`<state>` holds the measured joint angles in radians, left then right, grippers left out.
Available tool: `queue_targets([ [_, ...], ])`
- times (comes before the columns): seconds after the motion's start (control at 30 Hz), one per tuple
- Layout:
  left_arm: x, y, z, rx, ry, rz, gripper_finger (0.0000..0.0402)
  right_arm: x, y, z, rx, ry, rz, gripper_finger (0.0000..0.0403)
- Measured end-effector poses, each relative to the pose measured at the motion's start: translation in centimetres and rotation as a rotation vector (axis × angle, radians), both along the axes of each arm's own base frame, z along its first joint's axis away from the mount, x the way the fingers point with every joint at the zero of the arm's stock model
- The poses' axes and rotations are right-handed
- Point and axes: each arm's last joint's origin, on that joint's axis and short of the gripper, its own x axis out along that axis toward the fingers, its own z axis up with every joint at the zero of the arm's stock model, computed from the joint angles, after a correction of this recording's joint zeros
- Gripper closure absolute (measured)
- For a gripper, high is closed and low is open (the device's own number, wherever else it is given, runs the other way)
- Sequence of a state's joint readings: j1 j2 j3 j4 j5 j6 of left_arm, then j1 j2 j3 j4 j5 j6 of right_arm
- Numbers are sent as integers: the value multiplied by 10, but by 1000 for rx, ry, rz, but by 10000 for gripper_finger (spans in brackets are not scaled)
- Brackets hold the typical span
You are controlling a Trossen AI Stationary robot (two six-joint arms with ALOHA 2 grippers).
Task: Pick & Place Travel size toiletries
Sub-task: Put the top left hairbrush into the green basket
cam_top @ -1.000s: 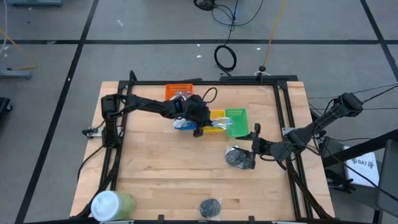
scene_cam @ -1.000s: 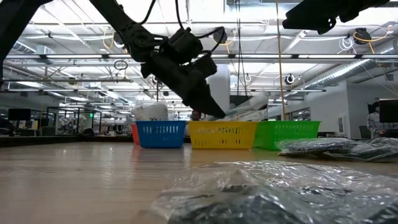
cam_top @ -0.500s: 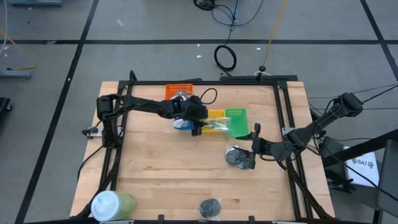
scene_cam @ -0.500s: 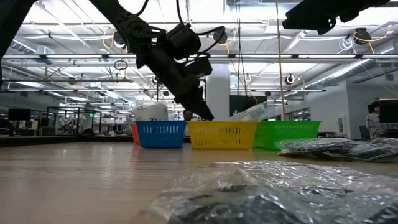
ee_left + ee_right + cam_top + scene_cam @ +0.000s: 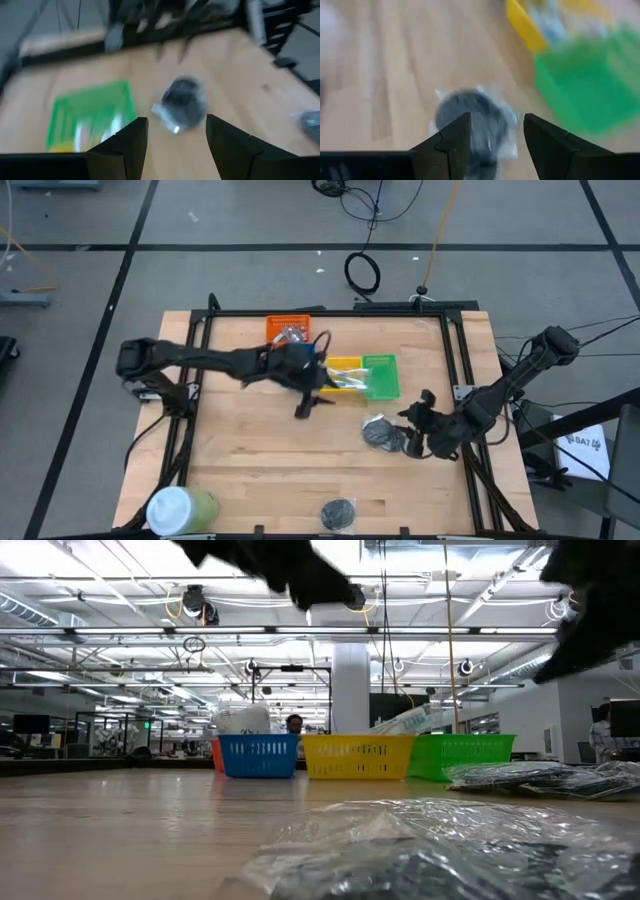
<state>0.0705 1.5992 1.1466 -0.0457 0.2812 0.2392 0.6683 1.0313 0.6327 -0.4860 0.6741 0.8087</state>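
Progress check from my end: the yellow tray [image 5: 345, 373] has packets sticking out of it and the orange tray [image 5: 287, 329] holds something too, so a fair chunk looks sorted. Left gripper [image 5: 306, 406] hangs near the trays, fingers spread, carrying nothing. Right gripper [image 5: 413, 442] hovers fingers apart, just beside a dark disc [image 5: 379, 433] in its clear wrap on the right side of the table. Another bagged disc [image 5: 338, 513] sits at the near edge. I'd say both are left to go.
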Motion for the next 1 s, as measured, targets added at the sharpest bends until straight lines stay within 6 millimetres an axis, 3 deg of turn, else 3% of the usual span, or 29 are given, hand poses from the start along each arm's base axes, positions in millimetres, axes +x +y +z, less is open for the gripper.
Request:
queue_targets([
  [0.13, -10, -36, 19, 98, -63, -35, 204, -10, -7, -14, 195, 64, -249, 232],
  [0.37, -13, -72, 16, 180, -57, -46, 204, -15, -20, -47, 491, 148, -431, 232],
  [0.5, -15, -78, 12, 209, -28, -24, 204, -14, -27, -71, 640, 67, -440, 222],
  [0.7, -15, -82, 12, 220, -32, -35, 204, -19, -39, -97, 829, -129, -375, 177],
  [0.83, -15, -81, 12, 222, -32, -35, 204, -20, -44, -98, 897, -247, -361, 155],
  [1.0, -15, -81, 12, 222, -31, -34, 204, -18, -47, -97, 861, -268, -342, 153],
])
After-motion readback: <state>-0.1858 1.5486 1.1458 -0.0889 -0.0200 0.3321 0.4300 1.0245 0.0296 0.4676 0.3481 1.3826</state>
